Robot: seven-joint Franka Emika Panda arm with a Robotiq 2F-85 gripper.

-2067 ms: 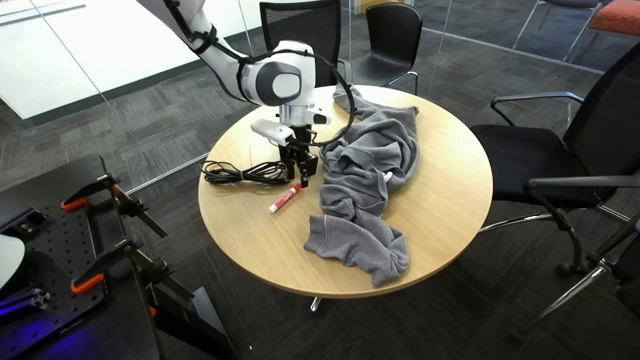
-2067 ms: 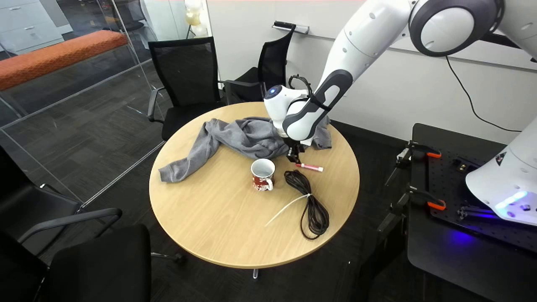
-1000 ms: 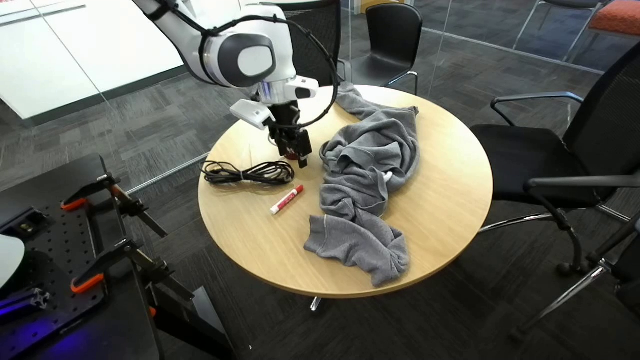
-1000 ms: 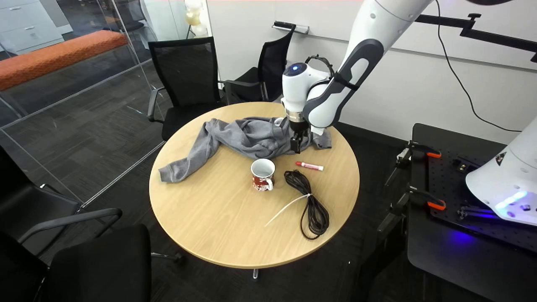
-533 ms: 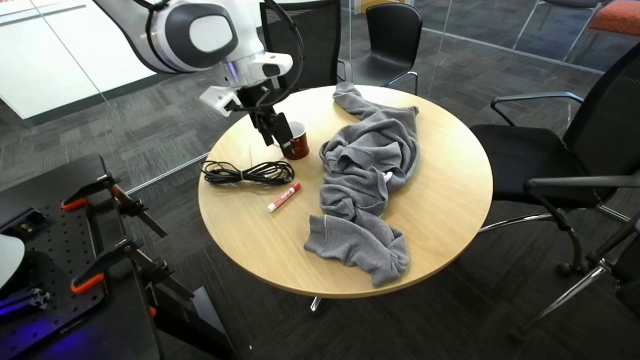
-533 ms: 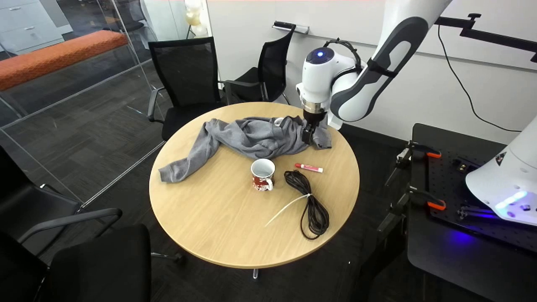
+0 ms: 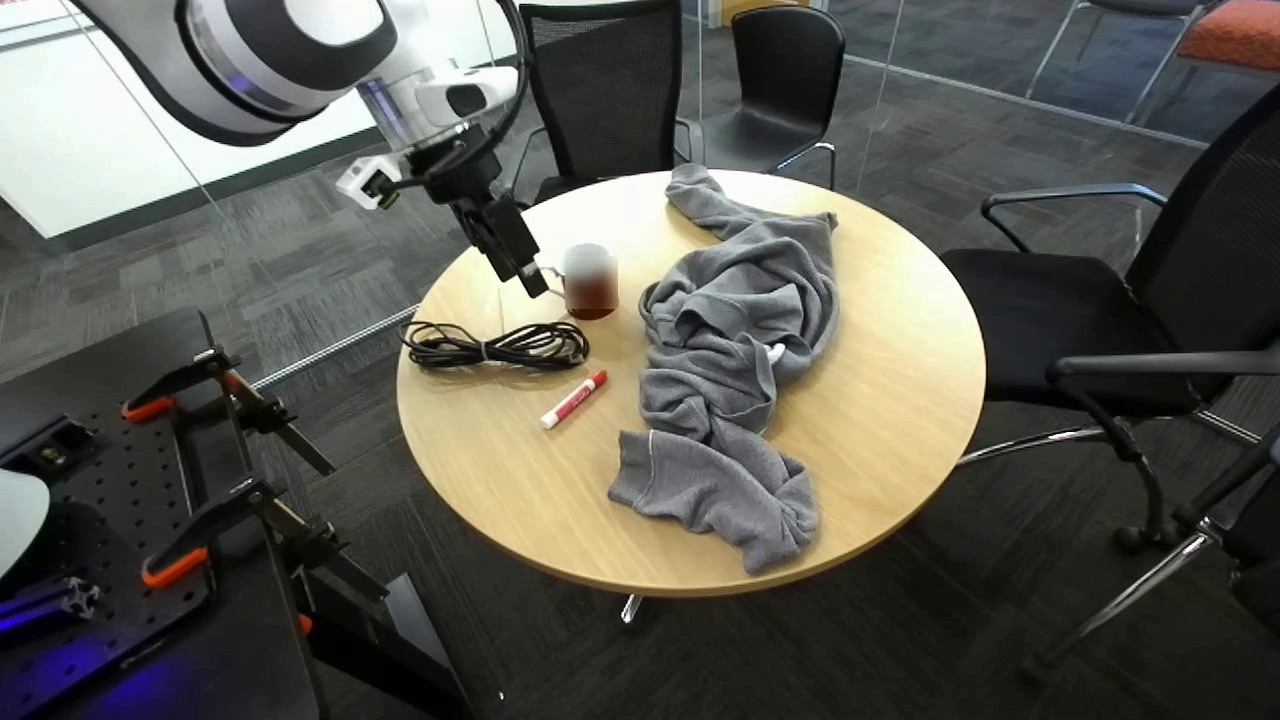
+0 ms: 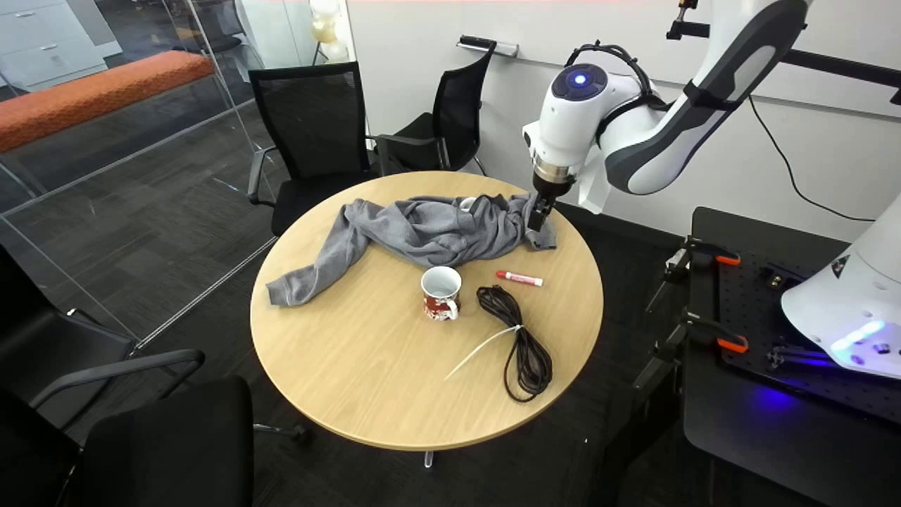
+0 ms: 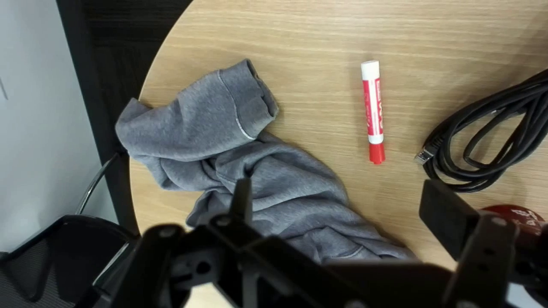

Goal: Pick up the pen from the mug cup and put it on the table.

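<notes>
In an exterior view the tool [image 7: 530,280] hangs tilted in the air above the bench [image 7: 890,400], and how far its fingers are parted cannot be told from this side. The pen [image 7: 574,399] lies flat on the bench, below the tool in the picture and a little to its right, its red end the nearer to the tool. The mug cup [image 7: 591,298] stands upright just right of the fingertips in the line of sight, handle on the tool's side, its upper part blurred. In an exterior view the fingertips point down in line with one end of the grey cloth [image 8: 422,234], most of which spreads off to the picture's left of the tool. The pen is below the tool, between it and the coiled black cable [image 8: 524,345]; the mug cup is farther down to the left, well apart from the tool. In the wrist view the tool sits along the bottom edge, its two fingers spread wide, grey cloth and bare bench showing through the gap. The pen lies ahead of the tool, apart from it, red end turned this way. The grey cloth is ahead of the finger at the picture's left and runs back behind the tool; the coiled black cable is ahead of the other finger, a metal plug [image 9: 424,156] on its pen side. The mug cup shows only in part, at the right edge behind that finger
</notes>
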